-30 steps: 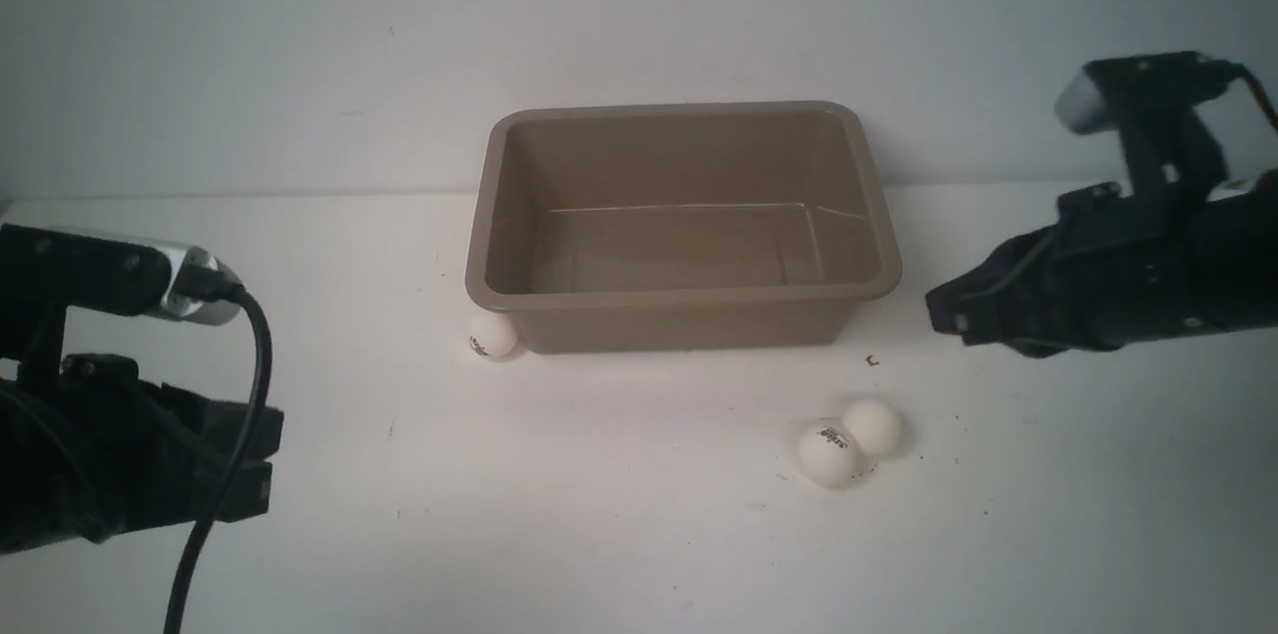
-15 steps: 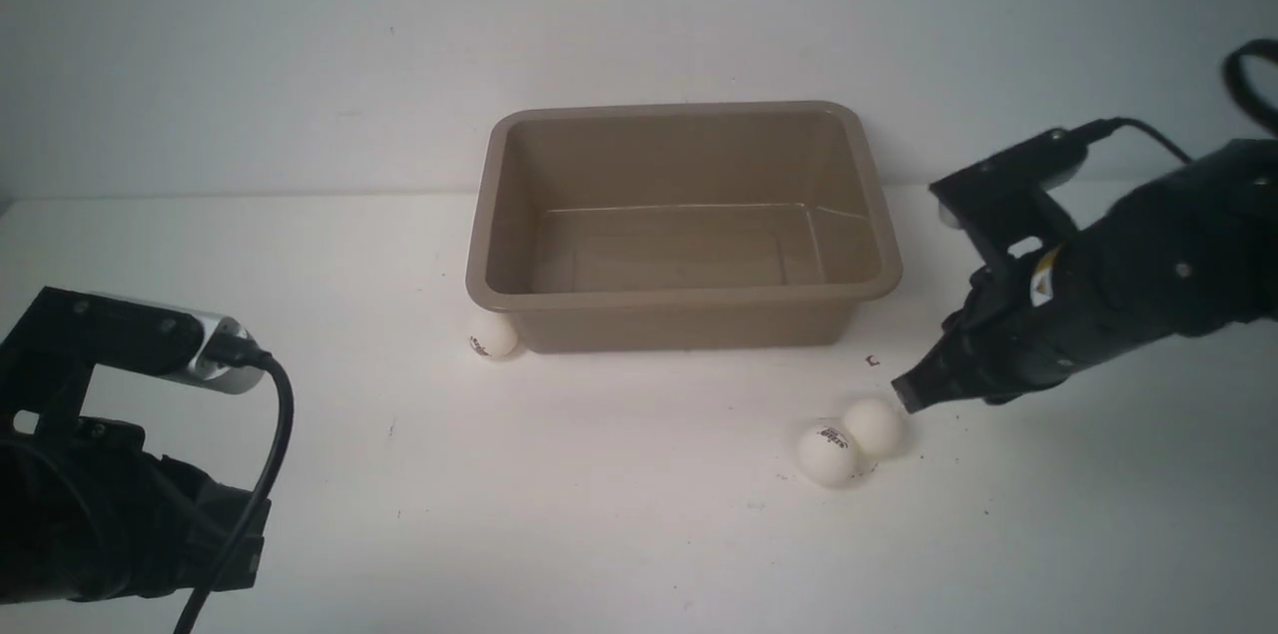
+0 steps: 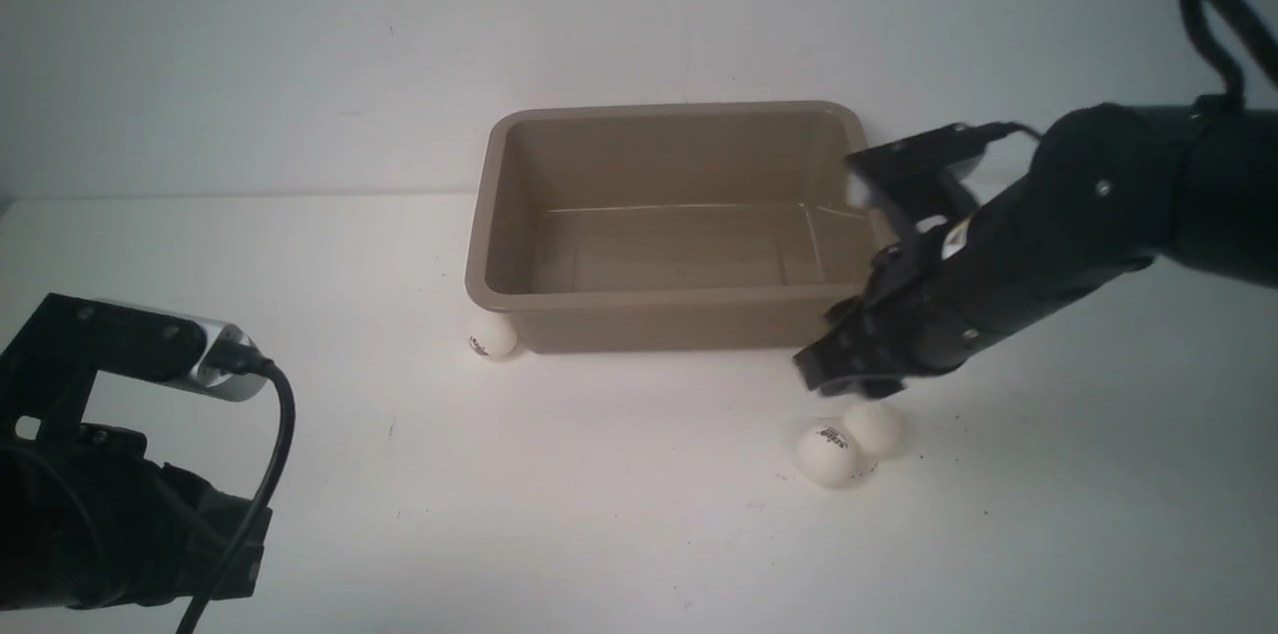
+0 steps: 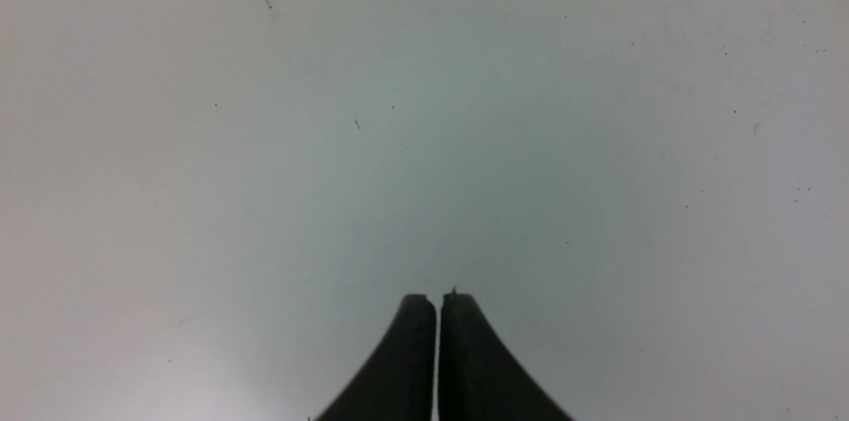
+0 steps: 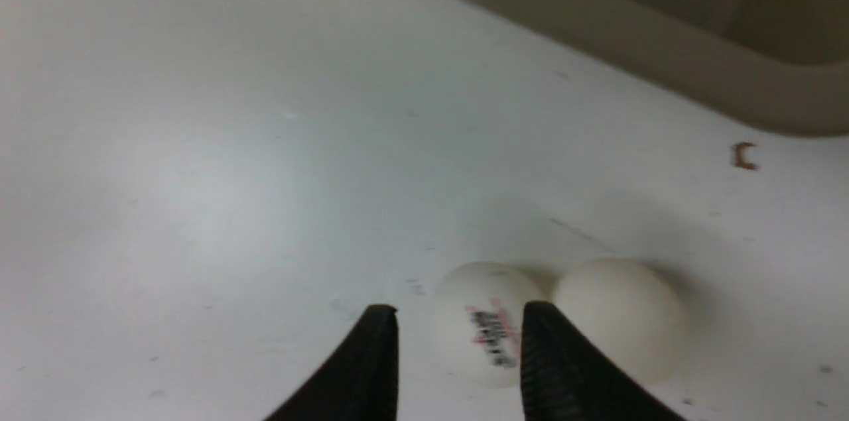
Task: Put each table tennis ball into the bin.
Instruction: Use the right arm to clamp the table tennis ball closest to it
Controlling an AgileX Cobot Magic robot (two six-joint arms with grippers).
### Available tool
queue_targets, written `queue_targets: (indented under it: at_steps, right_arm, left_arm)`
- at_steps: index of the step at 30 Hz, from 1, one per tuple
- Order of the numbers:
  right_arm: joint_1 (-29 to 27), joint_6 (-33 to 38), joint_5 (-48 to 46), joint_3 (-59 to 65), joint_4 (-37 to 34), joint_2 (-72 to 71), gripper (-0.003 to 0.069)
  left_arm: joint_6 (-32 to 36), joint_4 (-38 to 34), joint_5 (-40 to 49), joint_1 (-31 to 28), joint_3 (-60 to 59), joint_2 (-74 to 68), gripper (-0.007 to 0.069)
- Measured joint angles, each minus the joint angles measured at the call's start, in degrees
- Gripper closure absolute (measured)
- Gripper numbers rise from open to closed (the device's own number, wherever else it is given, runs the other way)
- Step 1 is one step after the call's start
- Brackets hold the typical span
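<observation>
Though shut before, right jaws now apart.

1. Bin: taupe-brown rectangular tub, upright, empty, at the rear of the table.
2. Ball A: white, dark logo, against the bin's front-left corner.
3. Ball B (logo) and Ball C (plain): touching, off the front-right corner.

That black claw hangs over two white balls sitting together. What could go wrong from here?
The logo ball and the plain ball touch, so a finger of the open right gripper wedging between them may send the plain one rolling. A smooth ball could also squirt out as the jaws close. The third ball sits right by a corner of the bin, leaving fingers little room.
</observation>
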State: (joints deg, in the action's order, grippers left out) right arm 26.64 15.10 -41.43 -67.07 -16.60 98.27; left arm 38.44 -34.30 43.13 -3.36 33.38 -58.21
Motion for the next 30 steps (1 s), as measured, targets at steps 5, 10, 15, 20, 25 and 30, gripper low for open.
queue_targets:
  at_steps: [5, 10, 15, 20, 25, 30]
  right_arm:
    - [5.66, -4.14, 0.58, 0.00, 4.18, 0.00, 0.0288]
    - [6.73, -12.28, 0.58, 0.00, 11.81, 0.40, 0.0274]
    - [6.73, -14.32, -0.64, 0.00, 14.19, 3.02, 0.0273]
    - [6.73, -15.10, -0.70, 0.00, 14.86, 6.13, 0.0273]
    - [6.73, -15.10, -0.21, 0.00, 15.38, 7.75, 0.0273]
    - [6.73, -16.26, 0.57, -0.43, 17.67, 8.01, 0.0273]
  left_arm:
    - [0.00, 0.00, -0.04, 0.00, 0.00, 0.00, 0.0628]
    - [0.00, 0.00, -0.25, 0.00, 0.00, 0.00, 0.0628]
    - [0.00, 0.00, -0.30, 0.00, 0.00, 0.00, 0.0628]
    - [0.00, 0.00, -0.30, 0.00, 0.00, 0.00, 0.0628]
    - [0.00, 0.00, -0.30, 0.00, 0.00, 0.00, 0.0628]
    - [0.00, 0.00, -0.30, 0.00, 0.00, 0.00, 0.0628]
